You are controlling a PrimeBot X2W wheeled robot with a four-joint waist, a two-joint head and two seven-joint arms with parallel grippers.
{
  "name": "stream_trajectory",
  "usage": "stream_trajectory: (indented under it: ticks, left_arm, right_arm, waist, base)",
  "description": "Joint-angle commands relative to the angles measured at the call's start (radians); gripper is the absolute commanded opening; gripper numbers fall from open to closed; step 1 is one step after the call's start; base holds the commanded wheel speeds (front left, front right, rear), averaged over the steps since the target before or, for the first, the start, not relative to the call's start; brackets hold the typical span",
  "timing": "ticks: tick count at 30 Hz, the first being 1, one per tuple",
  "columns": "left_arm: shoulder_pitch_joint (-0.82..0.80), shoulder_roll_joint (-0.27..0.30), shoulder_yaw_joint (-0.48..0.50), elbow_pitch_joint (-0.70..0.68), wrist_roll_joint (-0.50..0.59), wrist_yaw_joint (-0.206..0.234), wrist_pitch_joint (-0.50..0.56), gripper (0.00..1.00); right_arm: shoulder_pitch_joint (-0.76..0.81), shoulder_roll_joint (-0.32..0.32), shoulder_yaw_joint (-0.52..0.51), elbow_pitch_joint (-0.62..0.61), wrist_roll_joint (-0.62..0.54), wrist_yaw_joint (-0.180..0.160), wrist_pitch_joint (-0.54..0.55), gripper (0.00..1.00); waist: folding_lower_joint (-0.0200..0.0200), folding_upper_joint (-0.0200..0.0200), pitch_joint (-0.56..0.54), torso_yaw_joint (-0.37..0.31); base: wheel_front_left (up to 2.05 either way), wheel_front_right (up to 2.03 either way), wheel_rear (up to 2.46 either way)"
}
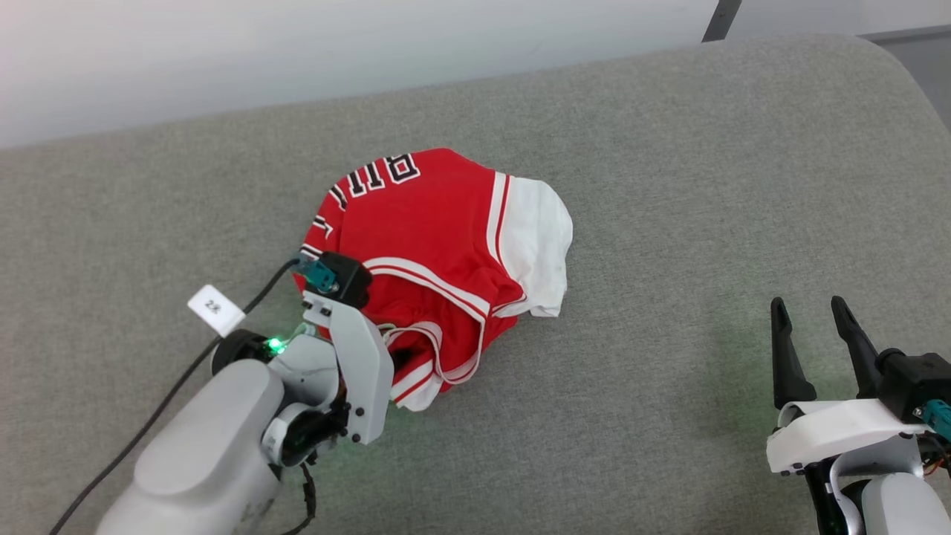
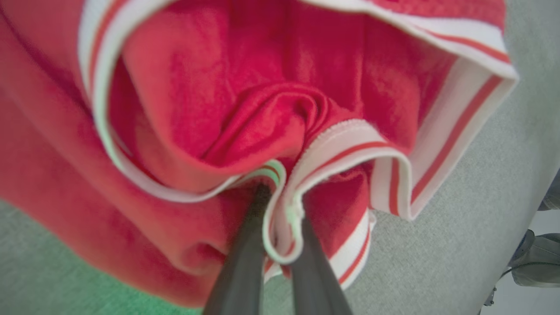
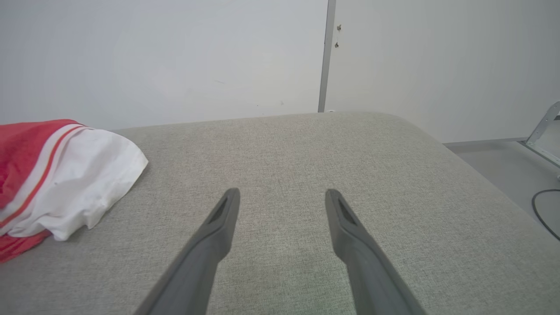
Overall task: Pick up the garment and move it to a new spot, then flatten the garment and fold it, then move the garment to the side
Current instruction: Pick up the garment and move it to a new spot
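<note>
1. Okay, far left in head view: left arm (image 1: 215,438) comes in from the lower-left corner, with a black cable (image 1: 171,394) alongside it carrying a white tag (image 1: 215,309); green light lit at the wrist.
2. Next, left gripper (image 2: 282,208): fingers nearly together, pinched on a fold of the striped trim (image 2: 345,148) at the garment's near edge. Head view hides the fingertips under cloth.
3. Then the garment (image 1: 438,245): crumpled heap on the grey cushion (image 1: 669,186), left of centre, not flat, not folded. Red body; black-and-white letters (image 1: 386,174) at its far-left top, only partly readable.
4. Trim loops along the near edge, just beside the left wrist. Left wrist view: red cloth bunched ahead of the fingers, trimmed opening gaping above them, cushion at lower left and right.
5. White sleeve (image 1: 535,238) on the garment's right side, red-and-white stripe at its seam, lying on the cushion.
6. Further right, right gripper (image 1: 807,305): fingers spread wide, nothing between them, over the cushion at lower right, well apart from the garment, pointing toward the far edge.
7. Right wrist view: sleeve at the left edge, pale wall (image 3: 175,57) behind the cushion, floor (image 3: 503,166) past its rounded right corner.
</note>
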Motion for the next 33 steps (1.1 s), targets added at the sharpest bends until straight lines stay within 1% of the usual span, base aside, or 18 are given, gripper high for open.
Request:
stream_trajectory:
  ticks: [1, 3, 4, 5, 6, 10, 14, 17, 23, 25, 26, 31, 33]
  left_arm:
    - [0.013, -0.006, -0.015, 0.031, 0.001, -0.007, 0.003, 0.31]
    - [0.002, -0.012, -0.013, 0.051, -0.002, -0.014, -0.008, 0.52]
    - [-0.002, -0.013, -0.011, 0.058, -0.004, -0.017, -0.013, 0.6]
    - [-0.002, -0.013, -0.011, 0.058, -0.004, -0.017, -0.013, 0.6]
    - [-0.007, -0.014, -0.009, 0.065, -0.008, -0.019, -0.014, 1.0]
    - [-0.022, -0.014, 0.001, 0.071, -0.022, -0.023, -0.007, 1.0]
    - [-0.027, -0.002, 0.013, 0.045, -0.032, -0.022, -0.009, 1.0]
    - [-0.017, 0.018, 0.019, 0.017, -0.027, -0.018, -0.014, 1.0]
    - [0.027, 0.052, 0.051, -0.062, -0.039, 0.008, -0.058, 1.0]
    - [0.048, 0.067, 0.067, -0.093, -0.037, 0.016, -0.09, 1.0]
    - [0.073, 0.082, 0.084, -0.127, -0.039, 0.017, -0.133, 1.0]
    - [0.15, 0.116, 0.135, -0.192, -0.047, 0.006, -0.259, 1.0]
    - [0.188, 0.121, 0.152, -0.209, -0.066, 0.004, -0.291, 1.0]
  right_arm:
    - [-0.011, 0.003, 0.001, 0.0, -0.005, 0.0, 0.001, 1.0]
    - [-0.011, 0.003, 0.0, -0.001, -0.009, 0.0, 0.003, 1.0]
    - [-0.01, 0.003, 0.0, -0.001, -0.01, 0.0, 0.004, 1.0]
    - [-0.01, 0.003, 0.0, -0.001, -0.01, 0.0, 0.004, 1.0]
    - [-0.009, 0.002, -0.001, -0.001, -0.012, 0.0, 0.005, 1.0]
    - [-0.001, 0.003, -0.005, -0.008, -0.02, 0.0, 0.014, 1.0]
    - [0.013, 0.003, -0.008, -0.019, -0.031, 0.0, 0.029, 1.0]
    - [0.024, 0.003, -0.009, -0.028, -0.041, 0.0, 0.037, 1.0]
    - [0.044, -0.005, -0.006, -0.043, -0.048, 0.0, 0.054, 1.0]
    - [0.05, -0.009, -0.003, -0.047, -0.049, 0.0, 0.057, 1.0]
    - [0.051, -0.012, 0.001, -0.053, -0.049, 0.0, 0.062, 1.0]
    - [0.072, -0.021, 0.003, -0.056, -0.048, 0.0, 0.073, 1.0]
    - [0.081, -0.022, 0.001, -0.059, -0.048, 0.0, 0.076, 1.0]
  waist:
    - [0.0, 0.0, -0.004, 0.003]
    - [0.0, 0.0, -0.01, 0.007]
    - [0.0, 0.0, -0.013, 0.009]
    - [0.0, 0.0, -0.013, 0.009]
    - [0.0, 0.0, -0.018, 0.012]
    - [0.0, 0.0, -0.04, 0.027]
    - [0.0, 0.0, -0.066, 0.051]
    - [0.0, 0.0, -0.09, 0.073]
    - [0.0, 0.0, -0.138, 0.121]
    - [0.0, 0.0, -0.154, 0.135]
    - [0.0, 0.0, -0.169, 0.148]
    - [0.0, 0.0, -0.208, 0.179]
    - [0.0, 0.0, -0.223, 0.191]
  base:
    - [0.0, 0.0, 0.0]
    - [0.0, 0.0, 0.0]
    - [0.0, 0.0, 0.0]
    - [0.0, 0.0, 0.0]
    - [0.0, 0.0, 0.0]
    - [0.0, 0.0, 0.0]
    - [0.0, 0.0, 0.0]
    - [0.0, 0.0, 0.0]
    - [0.0, 0.0, 0.0]
    - [0.0, 0.0, 0.0]
    - [0.0, 0.0, 0.0]
    - [0.0, 0.0, 0.0]
    - [0.0, 0.0, 0.0]
